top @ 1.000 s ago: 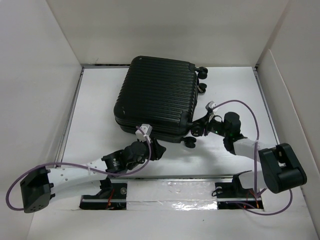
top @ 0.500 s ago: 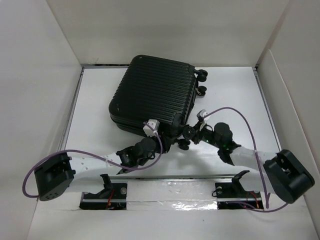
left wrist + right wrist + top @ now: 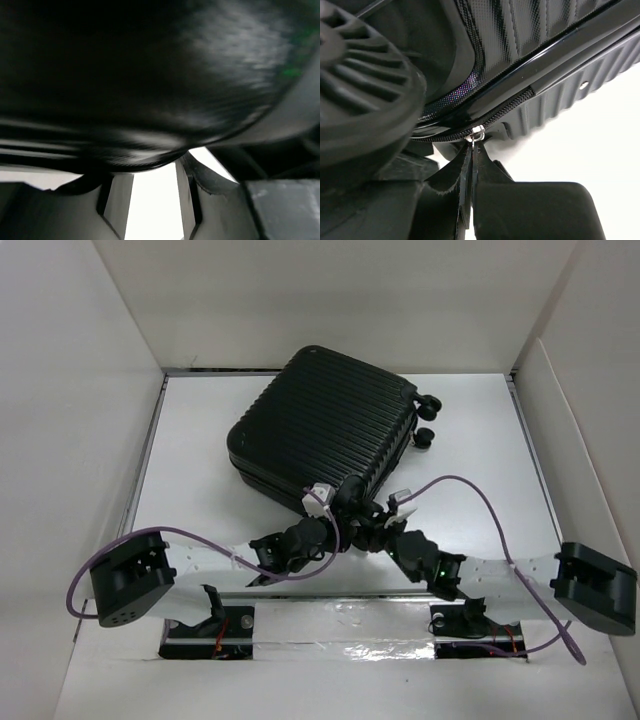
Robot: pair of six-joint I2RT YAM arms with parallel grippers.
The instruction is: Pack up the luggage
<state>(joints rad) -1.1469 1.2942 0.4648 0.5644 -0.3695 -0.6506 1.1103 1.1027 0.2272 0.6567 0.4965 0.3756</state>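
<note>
Because the right gripper [image 3: 472, 150] has its jaws pressed together on nothing more than the small metal zipper pull [image 3: 477, 133], the main risk is that the tab slips out of that thin pinch when it is dragged along the track, most likely at the corner bend. A second risk, in my judgement, is that the luggage [image 3: 320, 425], lying loose on the table [image 3: 200, 490], swivels under the pull instead of the slider running. The left gripper [image 3: 150, 202] sits at the same near corner, jaws apart with bright table between them. Its view is blurred, so I cannot tell whether the jaws clamp the shell, and the bracing is unverified. Both wrists crowd that corner and may foul each other. The luggage lies flat, shells together, at mid-table toward the back wall. Its caster wheels [image 3: 430, 408] face right and slightly near. Its long axis, as far as the almost square outline allows, runs from far-left to near-right.
</note>
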